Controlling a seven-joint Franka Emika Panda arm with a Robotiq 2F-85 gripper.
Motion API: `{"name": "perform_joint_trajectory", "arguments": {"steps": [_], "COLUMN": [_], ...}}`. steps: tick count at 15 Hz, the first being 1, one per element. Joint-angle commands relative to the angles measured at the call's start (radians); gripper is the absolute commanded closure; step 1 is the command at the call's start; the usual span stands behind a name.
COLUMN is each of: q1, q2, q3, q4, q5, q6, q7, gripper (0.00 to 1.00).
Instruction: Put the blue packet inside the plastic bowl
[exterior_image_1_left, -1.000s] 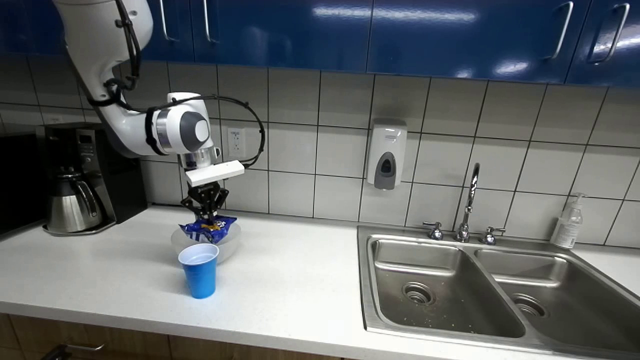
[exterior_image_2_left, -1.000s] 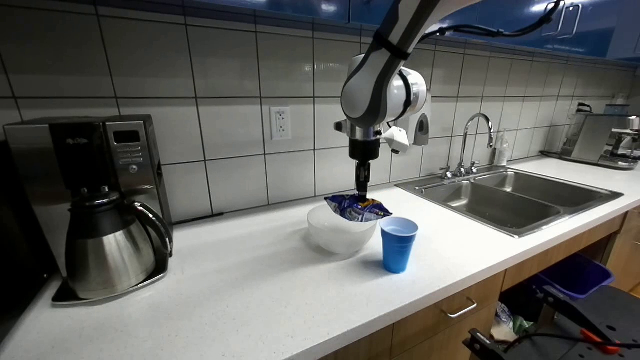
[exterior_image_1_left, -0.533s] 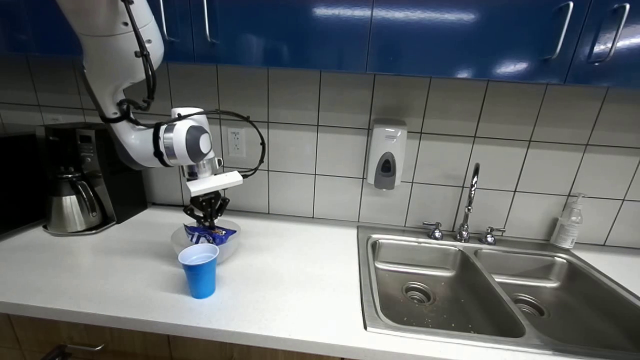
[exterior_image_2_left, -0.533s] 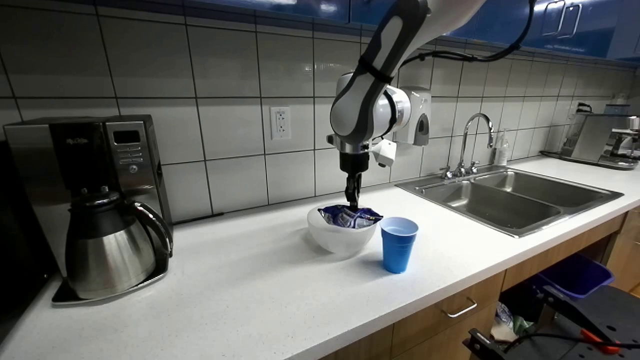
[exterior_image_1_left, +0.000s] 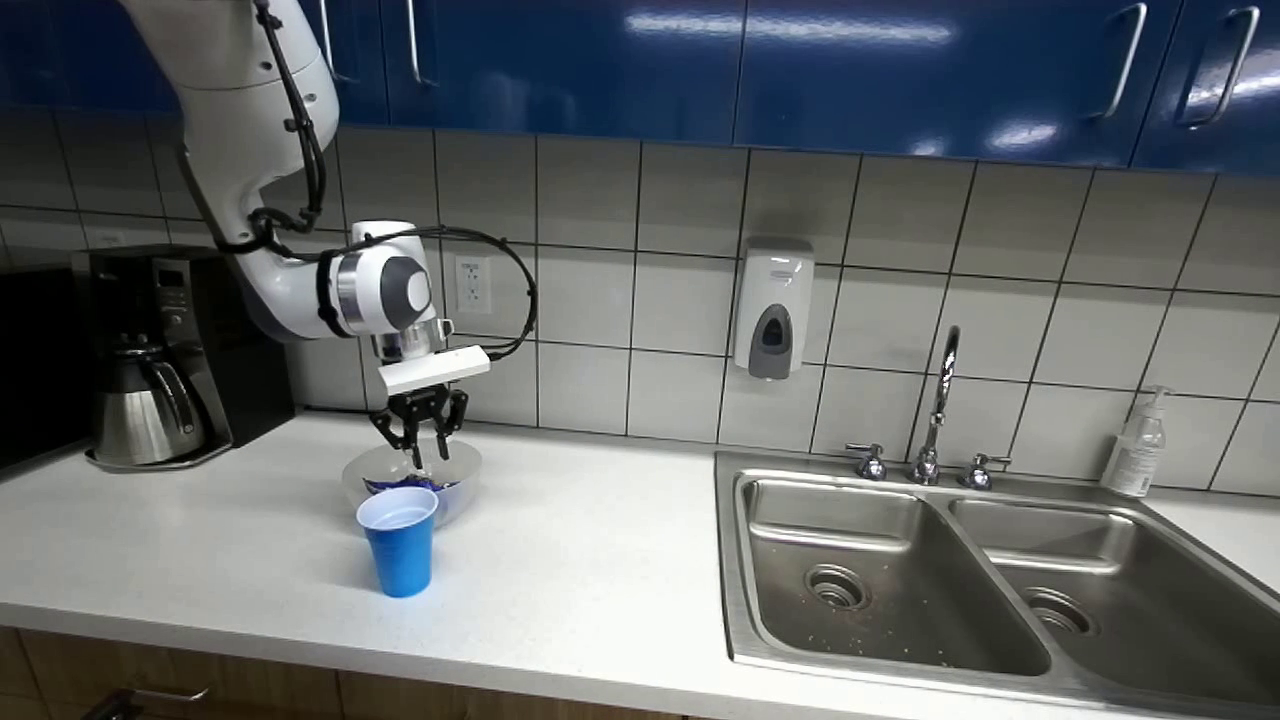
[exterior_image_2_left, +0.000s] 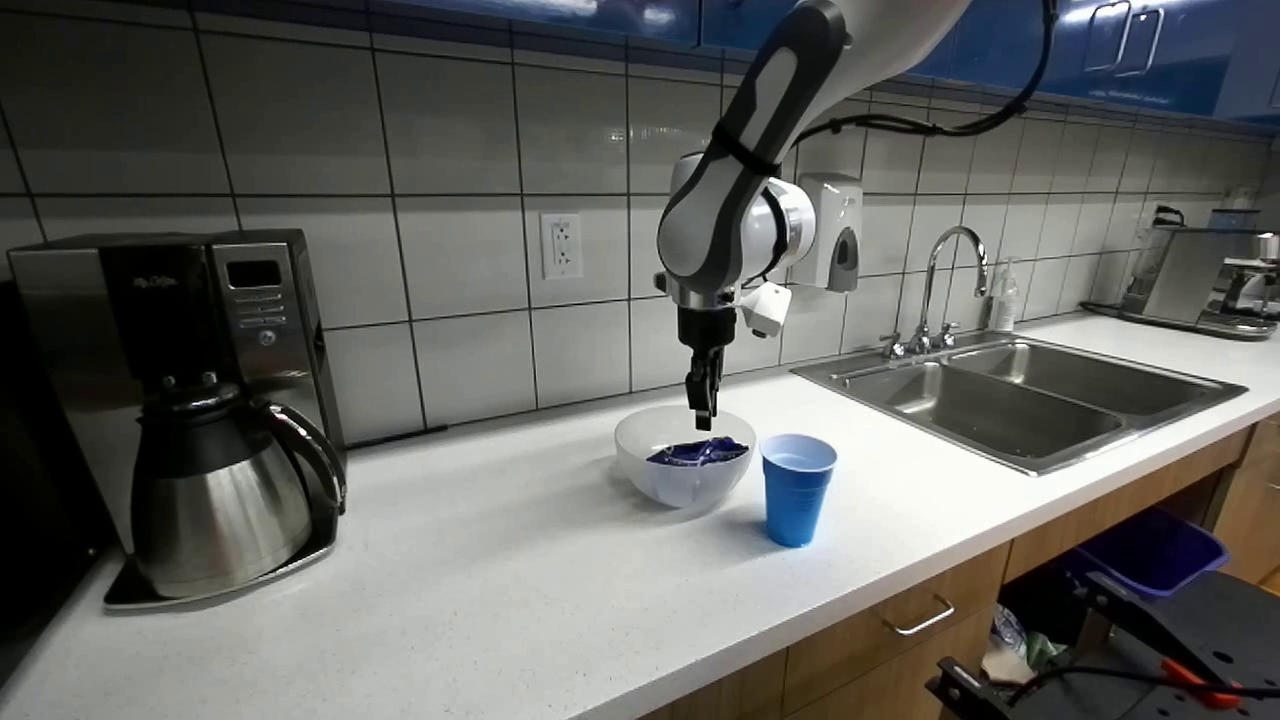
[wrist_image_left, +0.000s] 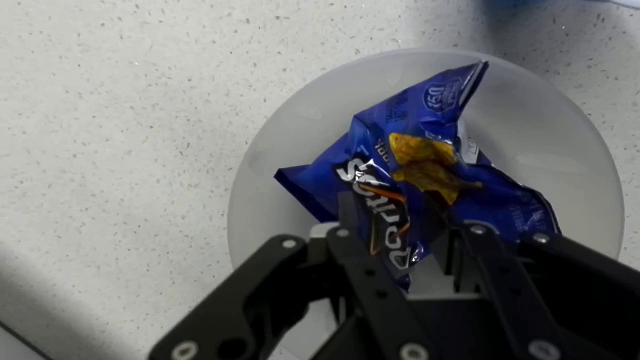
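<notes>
The blue packet (exterior_image_2_left: 700, 453), a crinkled chip bag with white lettering, lies inside a translucent whitish plastic bowl (exterior_image_2_left: 650, 472). In an exterior view the packet (exterior_image_1_left: 425, 484) shows partly through the bowl (exterior_image_1_left: 464, 488). In the wrist view the packet (wrist_image_left: 420, 165) lies across the bowl (wrist_image_left: 575, 145), its corners within the rim. My gripper (exterior_image_1_left: 431, 460) is open above the packet, its fingertips at about rim height. In an exterior view the gripper (exterior_image_2_left: 704, 424) is seen edge-on, apart from the packet. In the wrist view the open fingers (wrist_image_left: 392, 210) overlap the packet's lower part.
A blue cup (exterior_image_1_left: 402, 550) stands close to the bowl, and also shows in an exterior view (exterior_image_2_left: 795, 500). A coffee maker (exterior_image_2_left: 270, 300) with a steel pot (exterior_image_2_left: 220, 510) stands on the counter (exterior_image_2_left: 480, 600). A double sink (exterior_image_1_left: 890, 600) is set in the counter. A tiled wall (exterior_image_1_left: 590, 290) is behind.
My gripper has gone down over the bowl with the packet, then opened. The packet has dropped from between the fingers into the bowl.
</notes>
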Motion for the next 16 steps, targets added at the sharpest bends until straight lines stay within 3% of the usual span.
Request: {"name": "perform_joint_trajectory", "arguments": {"steps": [1, 5, 11, 16], "q1": [-0.061, -0.131, -0.191, -0.186], "q2": [-0.075, -0.18, -0.377, -0.556], "q3": [0.033, 0.054, 0.034, -0.002], "q4": [-0.049, -0.16, -0.368, -0.556], "q5": [-0.013, 0.032, 0.073, 0.15], "q6": [-0.048, -0.032, -0.029, -0.038], "q7": [-0.038, -0.089, -0.145, -0.208], "gripper": [0.29, 0.01, 0.0, 0.0]}}
